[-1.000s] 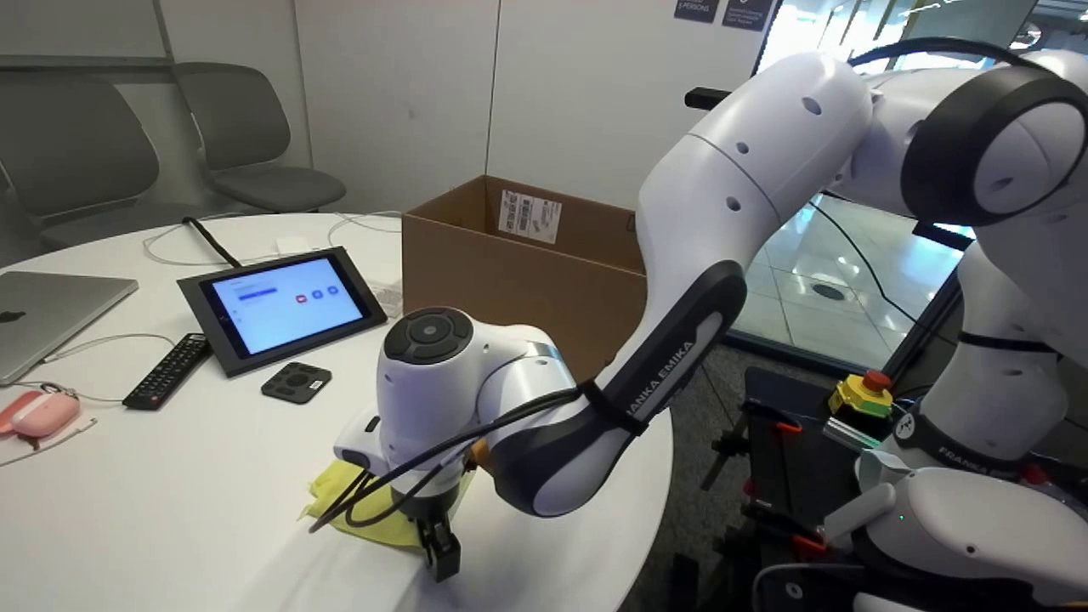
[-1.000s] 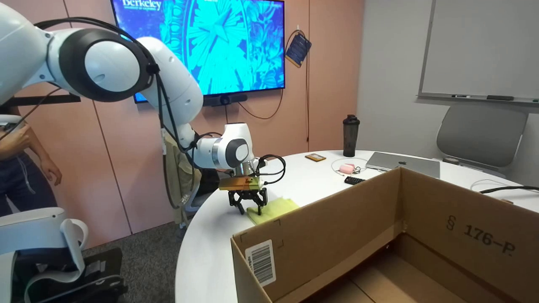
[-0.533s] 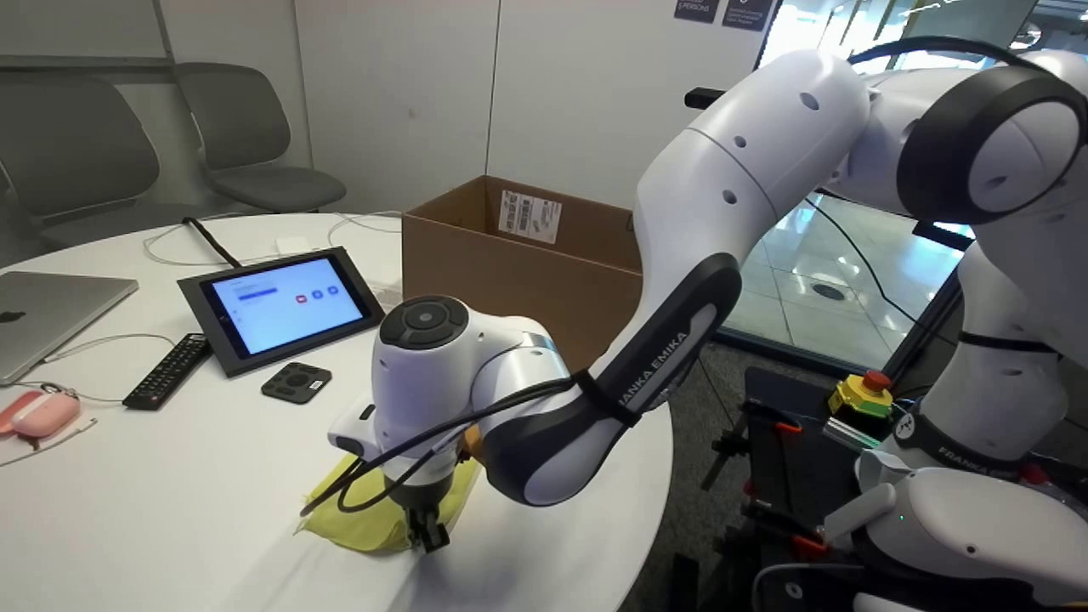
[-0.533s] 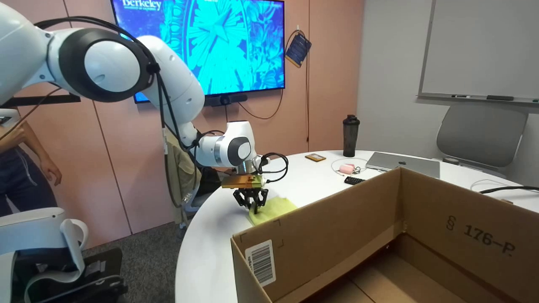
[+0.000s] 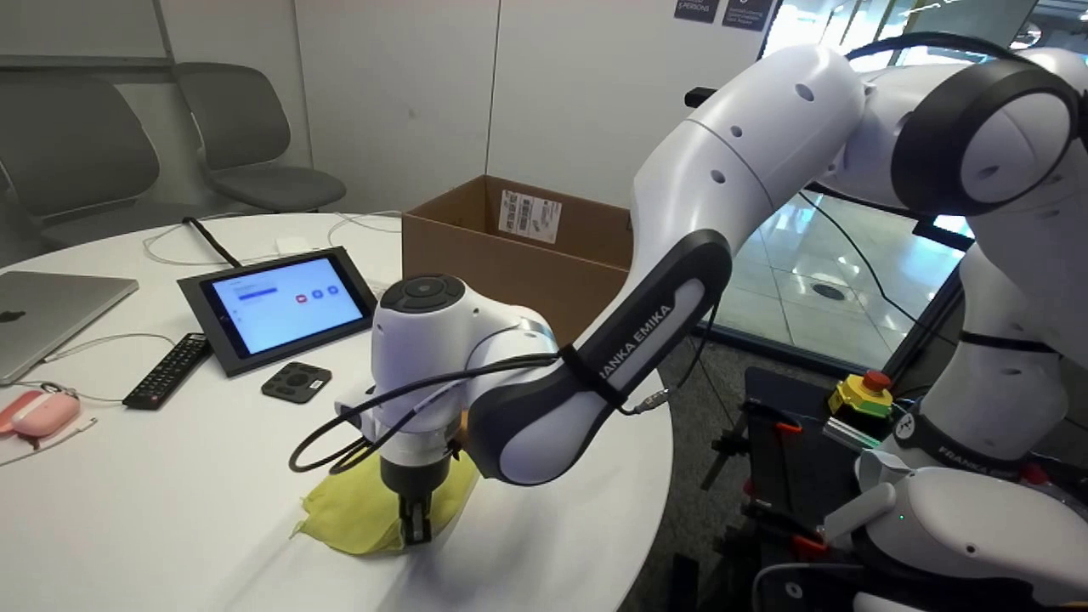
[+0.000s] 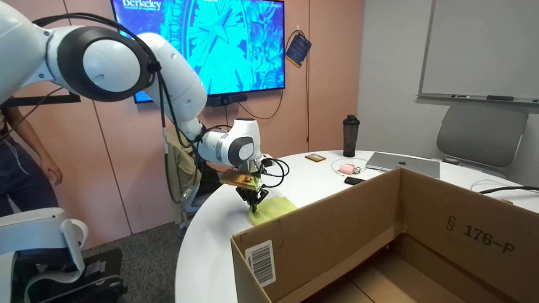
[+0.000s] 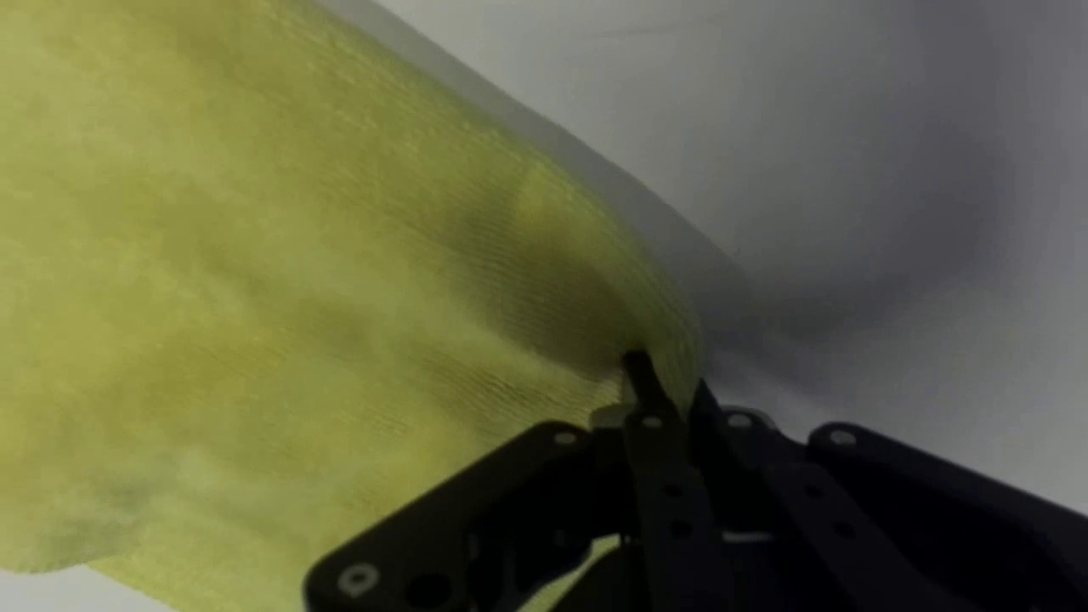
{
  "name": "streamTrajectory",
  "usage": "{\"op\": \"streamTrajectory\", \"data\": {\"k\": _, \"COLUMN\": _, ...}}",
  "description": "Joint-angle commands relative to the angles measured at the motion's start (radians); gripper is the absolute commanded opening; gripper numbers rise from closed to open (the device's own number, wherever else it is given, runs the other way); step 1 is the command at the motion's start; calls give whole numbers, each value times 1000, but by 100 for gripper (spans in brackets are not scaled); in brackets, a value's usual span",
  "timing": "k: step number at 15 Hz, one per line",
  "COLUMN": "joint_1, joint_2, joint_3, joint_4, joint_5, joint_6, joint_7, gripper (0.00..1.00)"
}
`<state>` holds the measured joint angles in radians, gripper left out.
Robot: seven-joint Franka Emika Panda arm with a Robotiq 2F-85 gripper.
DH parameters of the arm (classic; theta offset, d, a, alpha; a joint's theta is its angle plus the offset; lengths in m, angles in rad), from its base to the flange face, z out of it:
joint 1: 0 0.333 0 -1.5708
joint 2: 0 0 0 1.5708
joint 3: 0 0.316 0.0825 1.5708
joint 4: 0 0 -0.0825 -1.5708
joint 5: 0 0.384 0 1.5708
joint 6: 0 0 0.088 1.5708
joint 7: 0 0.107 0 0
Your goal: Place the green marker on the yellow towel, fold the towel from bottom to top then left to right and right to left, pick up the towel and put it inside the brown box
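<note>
Wrist view: one black two-fingered gripper (image 7: 671, 378), jaws narrow, pinches the right edge of one thin yellow-green cloth towel (image 7: 297, 289) on a white tabletop (image 7: 901, 110); a shallow bite could let it slip.

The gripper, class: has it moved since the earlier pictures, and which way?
Yes. In an exterior view, the gripper has moved up the picture and slightly left, closer to the unmoved tablet.

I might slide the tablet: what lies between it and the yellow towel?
In an exterior view, a flat black device, nearer the tablet than the yellow towel; the arm hides some table between.
</note>
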<state>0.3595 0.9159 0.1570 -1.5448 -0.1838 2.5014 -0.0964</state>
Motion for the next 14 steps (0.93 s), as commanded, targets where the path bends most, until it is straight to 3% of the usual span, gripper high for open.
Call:
{"op": "streamTrajectory", "data": {"k": 1, "joint_1": -33, "joint_2": -49, "joint_3": 20, "joint_4": -46, "joint_5": 85, "joint_6": 43, "joint_7": 90, "gripper": 4}}
{"op": "streamTrajectory", "data": {"k": 9, "joint_1": -13, "joint_2": -178, "joint_3": -32, "joint_4": -193, "joint_5": 156, "joint_6": 187, "joint_7": 297, "gripper": 4}}
{"op": "streamTrajectory", "data": {"k": 14, "joint_1": 61, "joint_2": -269, "joint_3": -120, "joint_4": -336, "joint_5": 166, "joint_6": 269, "joint_7": 548, "gripper": 4}}
